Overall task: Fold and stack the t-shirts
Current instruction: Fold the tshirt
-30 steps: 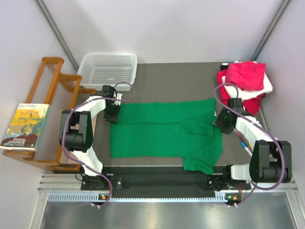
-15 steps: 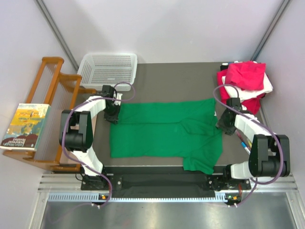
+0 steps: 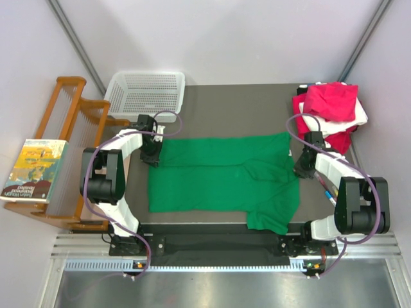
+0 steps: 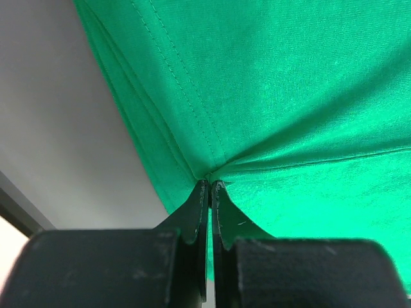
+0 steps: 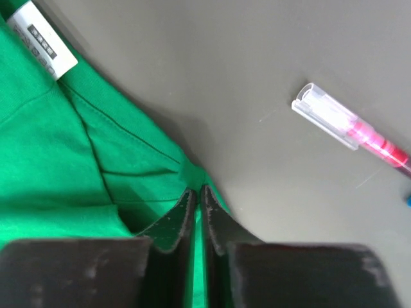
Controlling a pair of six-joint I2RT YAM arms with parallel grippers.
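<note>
The bright green t-shirt (image 3: 221, 181) lies spread across the dark table, partly folded, with one sleeve hanging toward the front edge. My left gripper (image 3: 152, 157) is shut on the shirt's left edge; in the left wrist view the jaws (image 4: 210, 186) pinch the hemmed green cloth (image 4: 270, 96). My right gripper (image 3: 300, 170) is shut on the shirt's right edge; in the right wrist view the jaws (image 5: 197, 191) pinch the green fabric (image 5: 58, 154) near the white neck label (image 5: 43, 40). A pile of magenta-pink, white and red shirts (image 3: 331, 109) sits at the back right.
A white mesh basket (image 3: 146, 93) stands at the back left. A wooden rack (image 3: 70, 147) holding a book (image 3: 35, 170) is left of the table. A pen (image 3: 326, 191) lies by the right arm; it also shows in the right wrist view (image 5: 350, 131).
My right gripper has shifted slightly to the right along the shirt's right edge. The left gripper and the shirt's left side have not moved.
</note>
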